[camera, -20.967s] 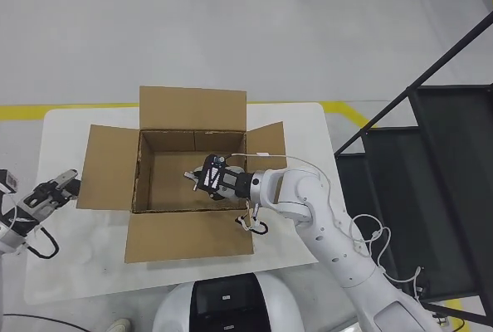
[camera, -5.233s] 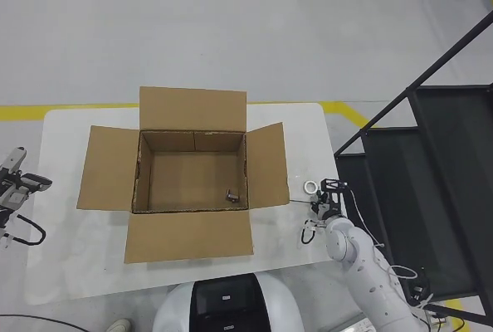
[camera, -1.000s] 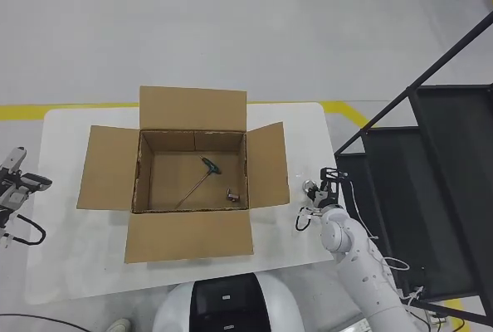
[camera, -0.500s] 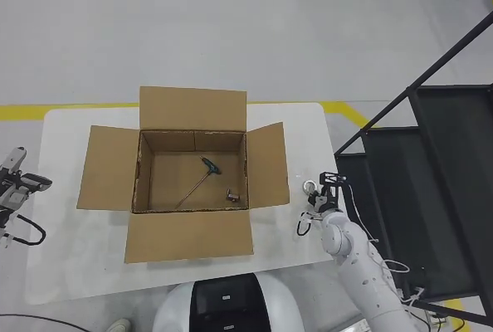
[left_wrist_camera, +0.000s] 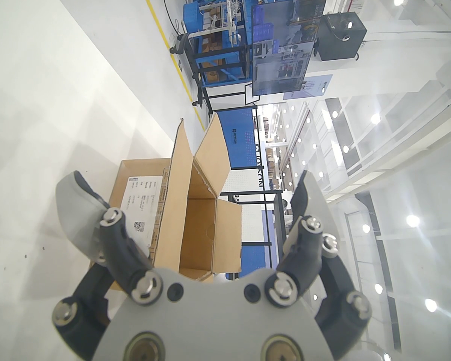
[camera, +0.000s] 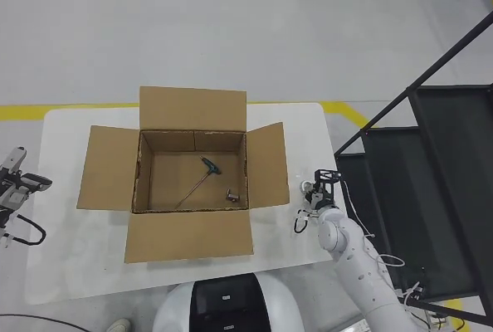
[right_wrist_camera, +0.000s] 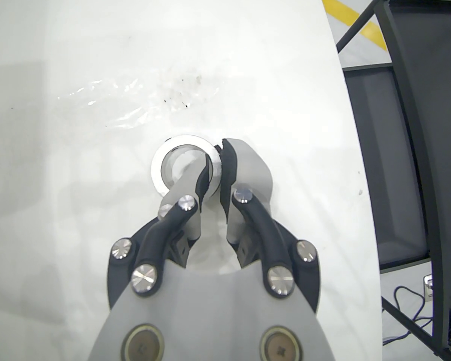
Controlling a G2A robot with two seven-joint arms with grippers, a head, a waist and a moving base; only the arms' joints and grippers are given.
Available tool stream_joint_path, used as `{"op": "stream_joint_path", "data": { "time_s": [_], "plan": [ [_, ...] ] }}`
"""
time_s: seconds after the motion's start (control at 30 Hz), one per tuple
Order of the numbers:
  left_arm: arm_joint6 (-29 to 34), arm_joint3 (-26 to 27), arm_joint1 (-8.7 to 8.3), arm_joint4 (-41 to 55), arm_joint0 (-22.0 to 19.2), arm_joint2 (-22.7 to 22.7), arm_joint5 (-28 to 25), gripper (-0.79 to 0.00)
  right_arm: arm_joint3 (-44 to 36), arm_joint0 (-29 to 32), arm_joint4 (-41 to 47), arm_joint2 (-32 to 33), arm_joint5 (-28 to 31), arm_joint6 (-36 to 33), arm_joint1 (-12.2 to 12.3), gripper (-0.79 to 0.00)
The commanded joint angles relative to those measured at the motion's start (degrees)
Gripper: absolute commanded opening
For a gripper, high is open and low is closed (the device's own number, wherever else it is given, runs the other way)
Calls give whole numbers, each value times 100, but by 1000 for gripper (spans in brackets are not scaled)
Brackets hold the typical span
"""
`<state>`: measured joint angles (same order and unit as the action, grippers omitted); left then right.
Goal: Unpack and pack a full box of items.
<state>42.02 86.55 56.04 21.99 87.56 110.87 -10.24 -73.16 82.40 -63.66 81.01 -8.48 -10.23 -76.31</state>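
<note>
— Where does the right gripper [right_wrist_camera: 215, 159] sit?
— Clamped on the ring [right_wrist_camera: 156, 170], one finger inside it and one outside, by the right edge of the table [right_wrist_camera: 135, 39].
— And the left gripper [left_wrist_camera: 188, 189]?
— Spread apart, beyond the table's left edge. The box [camera: 192, 108] stands open between them, with a tool [camera: 198, 184] and a small part [camera: 232, 196] inside.

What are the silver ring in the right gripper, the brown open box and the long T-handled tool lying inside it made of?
The silver ring is likely polished metal: it shows bright highlights where the right gripper pinches its rim. The brown open box is matte cardboard with folded flaps. The T-handled tool has a thin shaft that looks like metal and a dark green handle, perhaps plastic; it is too small to be sure.
</note>
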Motion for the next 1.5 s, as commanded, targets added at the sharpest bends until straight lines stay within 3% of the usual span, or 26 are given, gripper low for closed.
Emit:
{"op": "stream_joint_path", "data": {
  "time_s": [0.0,0.33,0.67,0.93,1.17,1.3,1.47],
  "plan": [
    [0,0,0,0,0,0,0,0,-185,59,-7,57,-23,168,7,-785],
    [0,0,0,0,0,0,0,0,-1823,849,184,349,2,1284,17,-785],
    [0,0,0,0,0,0,0,0,-3011,1100,792,40,1096,2656,-46,-785],
    [0,0,0,0,0,0,0,0,-3376,849,534,-501,2158,2072,-29,-785],
    [0,0,0,0,0,0,0,0,-3449,514,-41,-1045,2654,1037,-9,-785],
    [0,0,0,0,0,0,0,0,-3107,236,-276,-1513,2618,478,-46,-785],
    [0,0,0,0,0,0,0,0,-2600,-163,-261,-2039,2052,298,-164,-785]
  ]
}}
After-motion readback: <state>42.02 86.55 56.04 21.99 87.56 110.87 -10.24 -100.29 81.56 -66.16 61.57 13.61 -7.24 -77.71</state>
